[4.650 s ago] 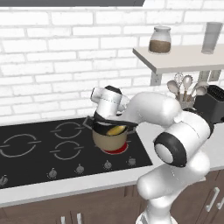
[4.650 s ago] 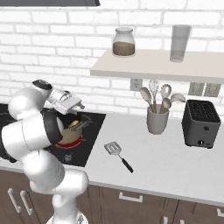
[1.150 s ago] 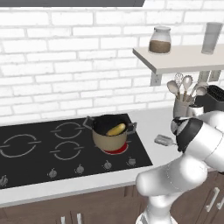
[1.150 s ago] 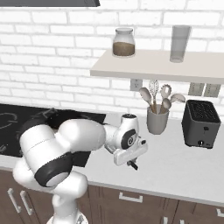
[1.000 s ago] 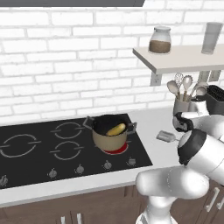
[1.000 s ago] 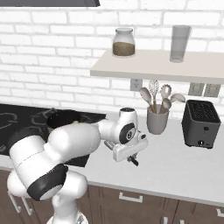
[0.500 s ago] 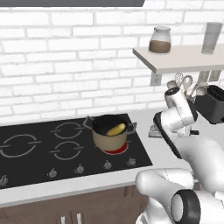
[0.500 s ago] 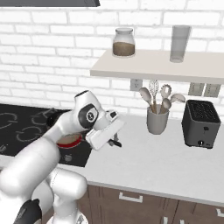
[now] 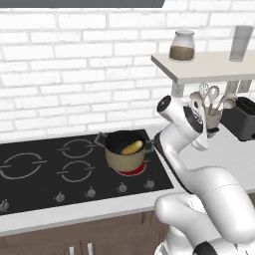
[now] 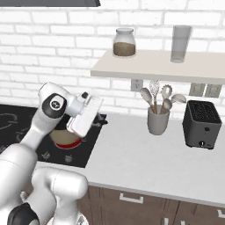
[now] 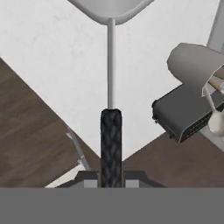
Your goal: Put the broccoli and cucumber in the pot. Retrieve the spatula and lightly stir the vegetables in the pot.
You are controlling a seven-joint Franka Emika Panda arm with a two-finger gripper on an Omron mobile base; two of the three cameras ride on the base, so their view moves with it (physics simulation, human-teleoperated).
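The end effector (image 11: 111,181) is clenched on the black textured handle of the spatula (image 11: 110,94), whose thin grey shaft runs up the hand view to a pale blade at the top edge; in the right base view the gripper's flat white body (image 10: 85,116) is held in the air, tilted, above the right edge of the cooktop (image 10: 26,127), and in the left base view it hangs beside the arm's wrist, in front of the utensil cup (image 9: 213,118); the pot (image 9: 125,152) sits on the front right burner, which glows red under it, with the cucumber (image 9: 132,147) lying inside against the dark interior; whether broccoli is also in there cannot be told; the arm's own wrist stands in front of the pot in the right base view, hiding most of the pot; further right on the bench (image 10: 145,158) the grey cup of spoons and a whisk stands near the dark toaster (image 10: 201,125), both well apart from the pot; above them a wall shelf (image 10: 158,66) carries a jar (image 10: 124,42) of brown contents and a tall glass (image 10: 180,43); white brick backs it all.
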